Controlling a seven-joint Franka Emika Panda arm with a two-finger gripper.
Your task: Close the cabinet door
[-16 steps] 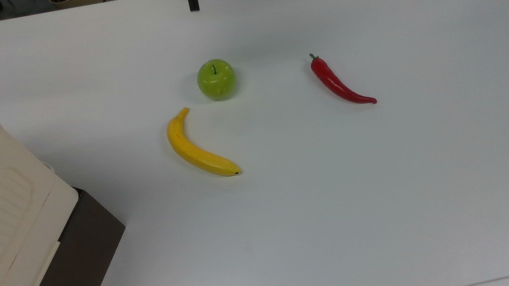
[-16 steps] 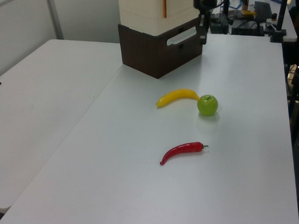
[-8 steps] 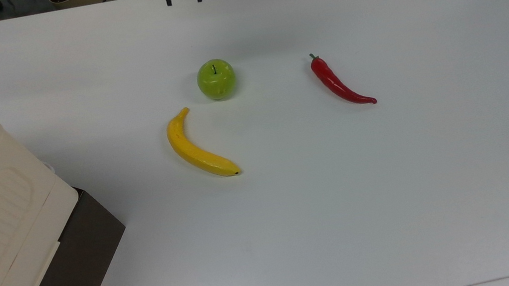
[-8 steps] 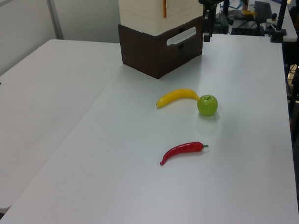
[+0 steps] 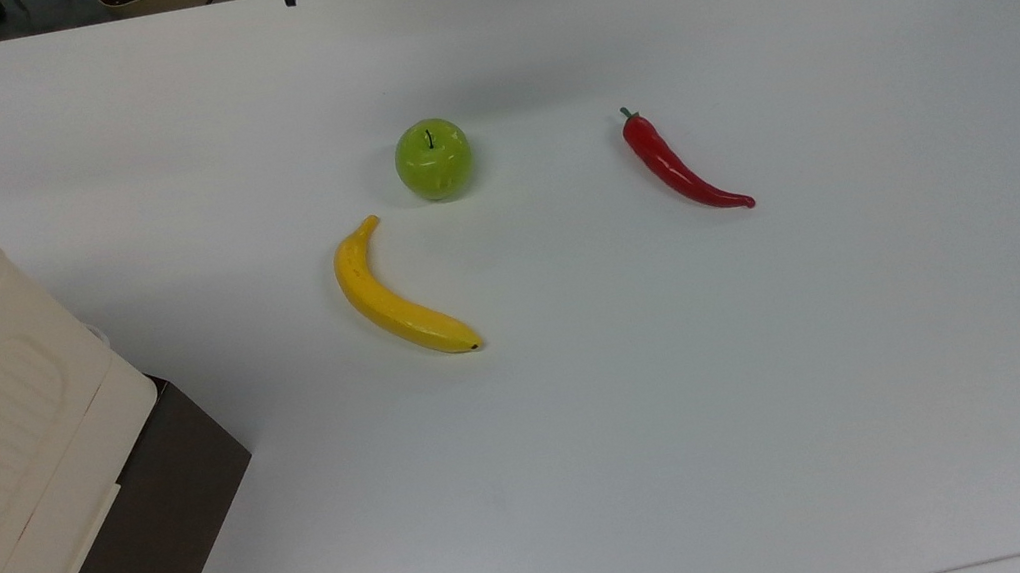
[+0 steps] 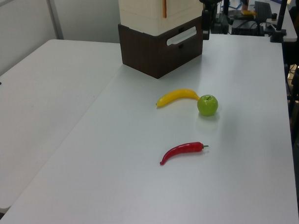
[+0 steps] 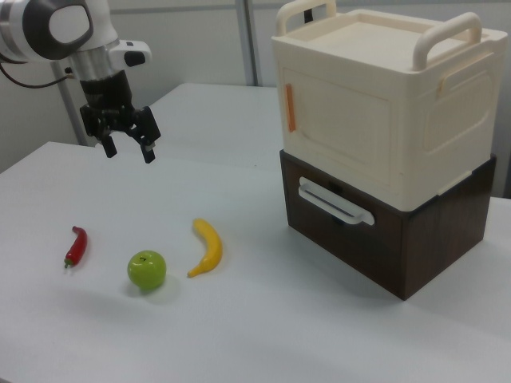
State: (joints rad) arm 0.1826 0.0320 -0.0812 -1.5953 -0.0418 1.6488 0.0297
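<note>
Broadly, a white table [image 5: 788, 386] spans the scene. At the top view's left edge, on the near side, a cream cabinet [image 7: 375, 104] with two loop handles on its roof stands stacked on a dark brown drawer unit [image 7: 383, 239], which has a white bar handle.

The cabinet door [image 5: 61, 463] is the plain pale panel on the side that faces the middle of the table. In the right view it is the face with a small orange handle, and it looks flush with the cabinet body.

The white robot arm [image 7: 56, 28] hangs over the far edge of the table, at the right view's far left and well apart from the cabinet. Its gripper [image 7: 128, 153] points down with its fingers spread wide and nothing between them, clear of the tabletop.

Three pieces of toy produce lie in the middle of the table. A yellow banana [image 5: 395, 294] lies nearest the cabinet. A red chili pepper [image 5: 679, 165] lies toward the top view's right, well apart from the other two. A green apple [image 5: 433, 158] stands stem up, just beyond the banana's far tip and almost straight out from the gripper.
</note>
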